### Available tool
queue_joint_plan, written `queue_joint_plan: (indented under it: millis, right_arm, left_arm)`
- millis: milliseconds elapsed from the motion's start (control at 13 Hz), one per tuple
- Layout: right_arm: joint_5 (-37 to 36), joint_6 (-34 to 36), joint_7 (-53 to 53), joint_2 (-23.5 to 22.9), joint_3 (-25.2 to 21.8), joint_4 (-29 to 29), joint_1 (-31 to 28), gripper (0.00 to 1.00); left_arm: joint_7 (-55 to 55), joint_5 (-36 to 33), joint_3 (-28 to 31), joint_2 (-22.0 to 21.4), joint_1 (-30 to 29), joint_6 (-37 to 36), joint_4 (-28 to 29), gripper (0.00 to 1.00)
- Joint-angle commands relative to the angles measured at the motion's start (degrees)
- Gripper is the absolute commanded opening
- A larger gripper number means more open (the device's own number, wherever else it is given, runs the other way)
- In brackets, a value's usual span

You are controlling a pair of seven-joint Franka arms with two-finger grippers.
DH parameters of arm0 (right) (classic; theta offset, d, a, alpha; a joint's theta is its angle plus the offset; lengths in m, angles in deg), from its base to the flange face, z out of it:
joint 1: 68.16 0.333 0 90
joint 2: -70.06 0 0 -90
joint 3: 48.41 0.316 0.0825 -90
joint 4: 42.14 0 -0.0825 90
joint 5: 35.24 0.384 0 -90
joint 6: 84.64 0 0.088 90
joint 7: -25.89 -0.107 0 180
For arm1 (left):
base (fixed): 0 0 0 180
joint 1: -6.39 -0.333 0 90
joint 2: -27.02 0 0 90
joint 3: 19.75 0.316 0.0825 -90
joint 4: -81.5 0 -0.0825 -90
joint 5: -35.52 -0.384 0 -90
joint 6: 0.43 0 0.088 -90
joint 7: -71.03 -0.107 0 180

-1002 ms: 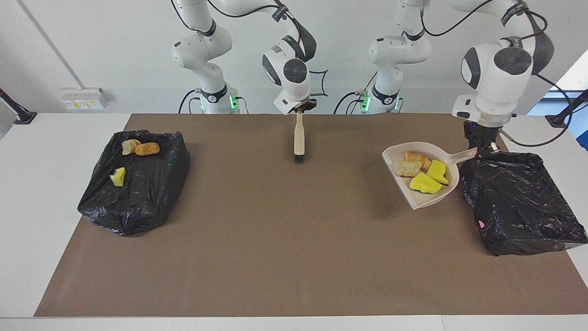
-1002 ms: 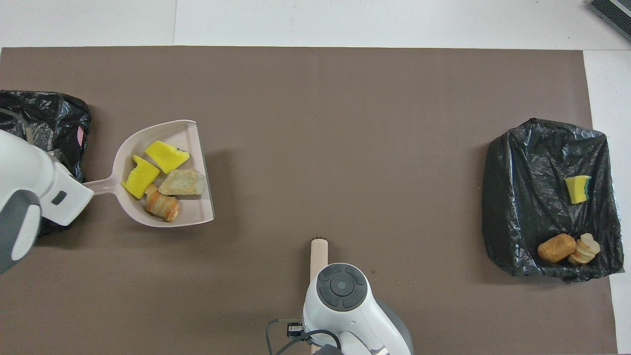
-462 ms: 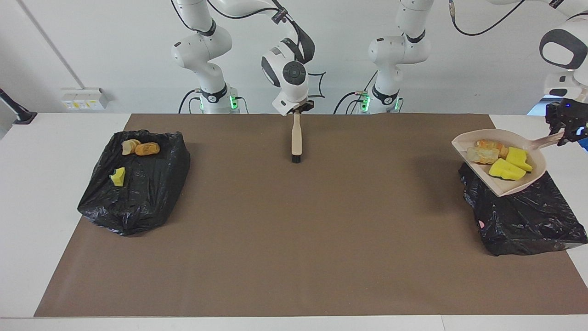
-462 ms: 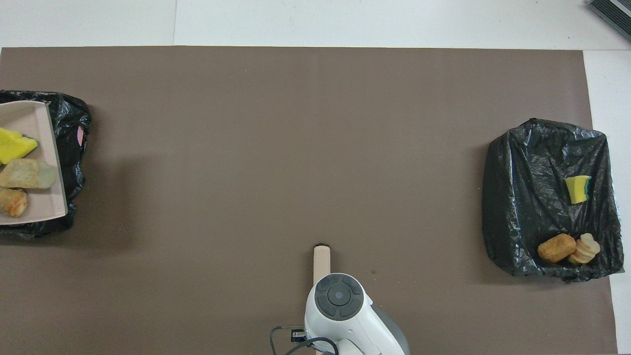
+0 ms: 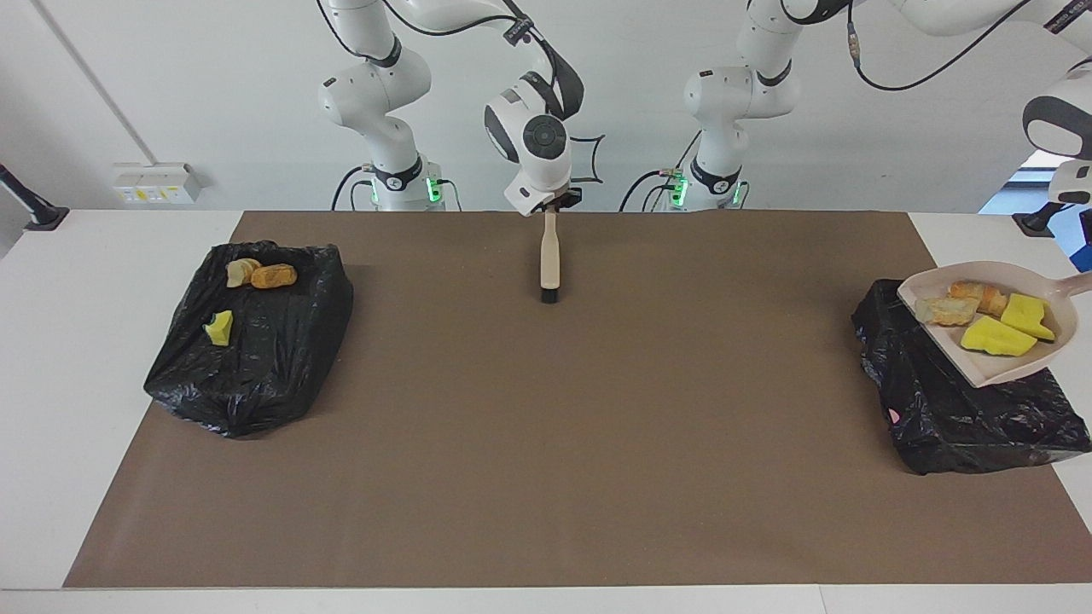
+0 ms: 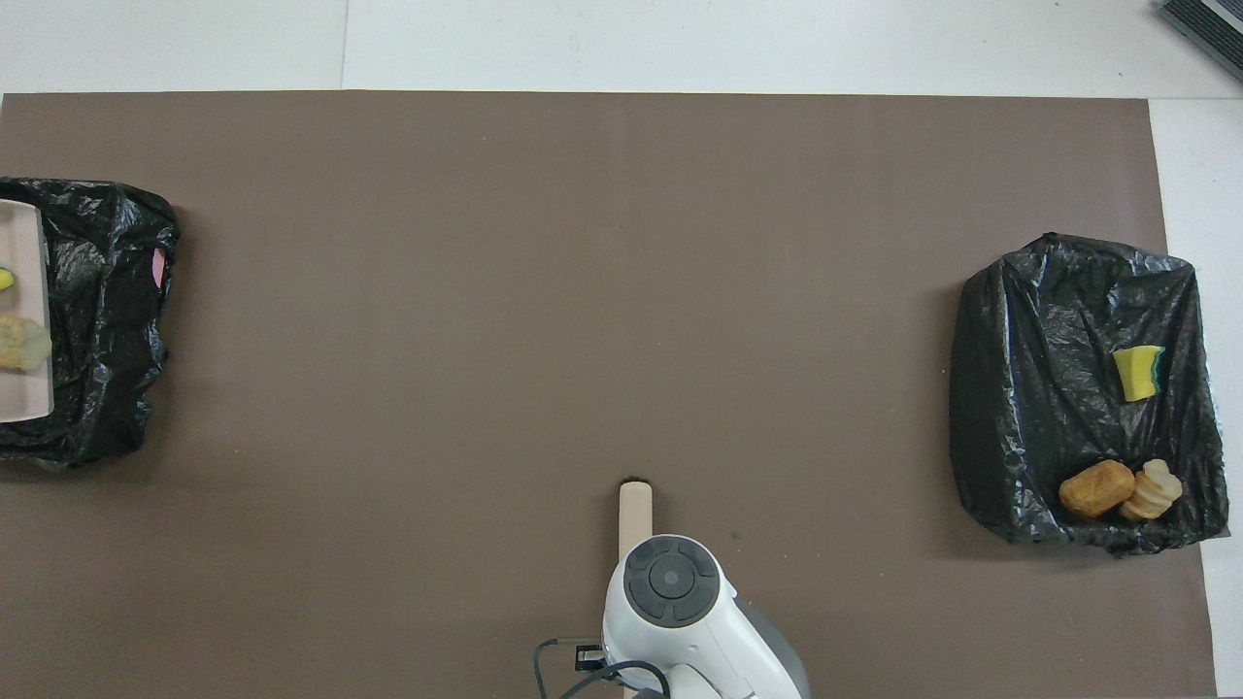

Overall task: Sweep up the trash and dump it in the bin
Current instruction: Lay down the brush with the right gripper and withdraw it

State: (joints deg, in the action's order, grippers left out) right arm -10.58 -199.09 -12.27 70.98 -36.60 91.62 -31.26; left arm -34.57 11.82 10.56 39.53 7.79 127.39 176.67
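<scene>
I see the right gripper (image 5: 556, 201) clamped on a brush (image 5: 550, 260) that hangs over the mat (image 5: 546, 443); the left gripper is out of view, so I cannot tell its jaws. The dustpan (image 5: 990, 362) hovers tilted over one black bag (image 5: 947, 409), carrying four pieces of trash (image 5: 998, 335). Three more pieces (image 5: 273, 275) lie on the other bag (image 5: 256, 358), at the mat's right-arm end.

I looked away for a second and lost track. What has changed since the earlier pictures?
The dustpan, with four trash pieces on it, was lifted and carried toward the left arm's end of the table, over the black bin there. The right gripper holds the brush as before; the other bin and its three pieces stayed.
</scene>
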Motion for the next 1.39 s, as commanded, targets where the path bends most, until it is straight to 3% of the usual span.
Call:
queue_joint_plan:
  millis: [0, 154, 385, 462, 770, 1002, 1310]
  right_arm:
    - [-0.9, -1.5, -0.9, 0.6, 0.4, 1.0, -0.7, 0.32]
    - [-0.9, -1.7, -0.7, 0.7, 0.4, 1.1, -0.8, 0.33]
    - [-1.2, -1.5, -0.8, 0.6, 0.4, 0.6, -1.0, 0.73]
    - [-1.5, -1.6, -0.7, 0.1, 0.3, 0.3, -1.0, 1.00]
    - [-4.5, -0.1, -0.1, 1.6, -0.1, -4.1, -4.5, 1.00]
    - [-13.9, 0.0, -0.1, 2.6, -0.1, -8.7, -9.9, 1.00]
    - [-23.5, 0.1, 7.6, 3.0, -0.1, -14.1, -19.1, 1.00]
  left_arm:
    - [1.2, -9.3, 1.8, 4.7, 1.2, 1.5, -4.4, 0.00]
    - [4.1, -16.7, 1.4, 4.3, 1.6, 1.3, -4.4, 0.00]
    - [8.1, -25.2, 0.7, 3.7, 2.2, -1.1, -4.3, 0.00]
    - [8.8, -28.7, 0.6, 3.7, 2.5, -2.0, -4.4, 0.00]
    - [15.9, -41.4, -6.2, 1.8, 2.6, -11.9, -4.6, 0.00]
    - [16.6, -42.7, -7.9, 1.6, 2.6, -17.5, -9.1, 0.00]
    - [19.9, -43.3, -8.5, -0.8, 2.6, -20.0, -9.2, 0.00]
